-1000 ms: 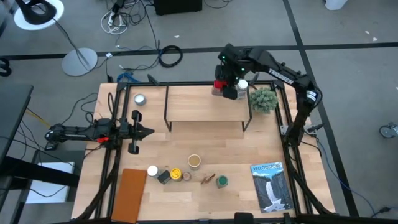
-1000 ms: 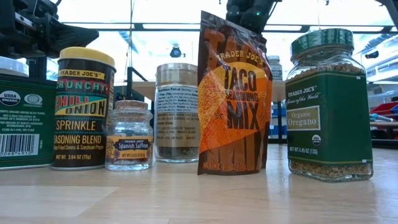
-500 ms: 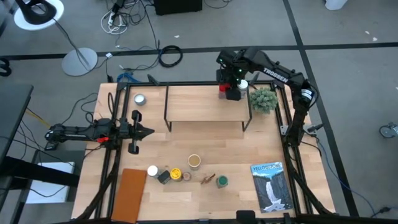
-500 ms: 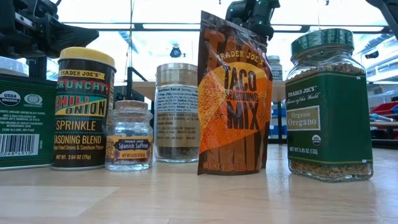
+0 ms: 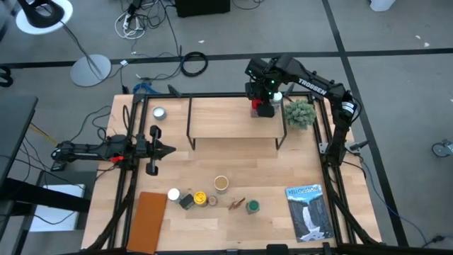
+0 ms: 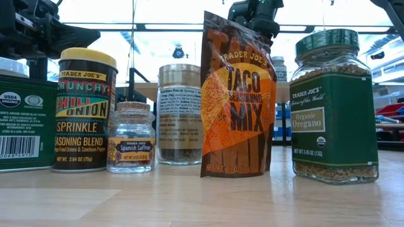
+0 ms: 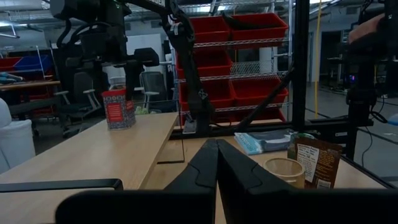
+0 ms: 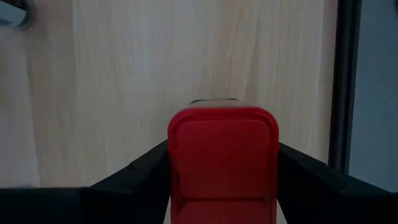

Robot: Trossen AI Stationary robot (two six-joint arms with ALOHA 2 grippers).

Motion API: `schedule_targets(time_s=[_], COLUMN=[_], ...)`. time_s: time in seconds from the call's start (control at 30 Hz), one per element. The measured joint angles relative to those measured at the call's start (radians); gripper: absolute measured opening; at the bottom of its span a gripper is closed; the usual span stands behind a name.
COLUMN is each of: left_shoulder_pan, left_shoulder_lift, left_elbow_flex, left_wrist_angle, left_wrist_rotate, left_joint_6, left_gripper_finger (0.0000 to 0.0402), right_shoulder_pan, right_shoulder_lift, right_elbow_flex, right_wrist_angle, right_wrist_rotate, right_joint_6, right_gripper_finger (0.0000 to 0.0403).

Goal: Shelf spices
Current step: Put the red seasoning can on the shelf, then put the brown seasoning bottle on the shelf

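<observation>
Directly under your right gripper (image 5: 265, 103), the red-topped spice tin (image 8: 222, 162) now sits over the right end of the shelf (image 5: 219, 117), where a second ago it was further toward the shelf's middle and a touch nearer the back edge; the arm has carried it rightward and forward. In the right wrist view the fingers (image 8: 134, 177) press against both sides of the red lid, so you are clenched on the tin, with the plank right below it. I judge this as the placing step nearly finished, though nothing tells you whether the base already touches the wood. From the left wrist view the tin (image 7: 118, 107) looks to stand on the plank top, yet the gripper above it is a dark mass there. Your left gripper (image 5: 161, 149) waits well apart, out past the shelf's left end, its two fingers (image 7: 205, 171) closed together on nothing. Far from either gripper, near the table's front edge, the remaining spices wait in a row: the Crunchy Chili Onion jar (image 6: 84, 110), the Spanish Saffron jar (image 6: 130, 137), a tan-lidded jar (image 6: 180, 113), the Taco Seasoning Mix packet (image 6: 237, 101) and the Organic Oregano jar (image 6: 332, 107). A green tin at the low view's edge is cut off, and the packet hides most of the shelf behind it.
</observation>
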Motion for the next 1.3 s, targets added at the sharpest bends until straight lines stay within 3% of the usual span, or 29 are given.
schedule_targets(time_s=[0.93,1.3], left_shoulder_pan=[0.000,0.000], left_shoulder_lift=[0.000,0.000], left_elbow_flex=[0.000,0.000], left_wrist_angle=[0.000,0.000], left_wrist_rotate=[0.000,0.000], left_joint_6=[0.000,0.000], left_gripper_finger=[0.0012,0.0012], right_shoulder_pan=[0.006,0.019], right_shoulder_lift=[-0.001,-0.003], right_elbow_flex=[0.001,0.195], right_wrist_angle=[0.025,-0.064], right_wrist_rotate=[0.003,0.037], right_joint_6=[0.037,0.083], right_gripper_finger=[0.0276,0.0303])
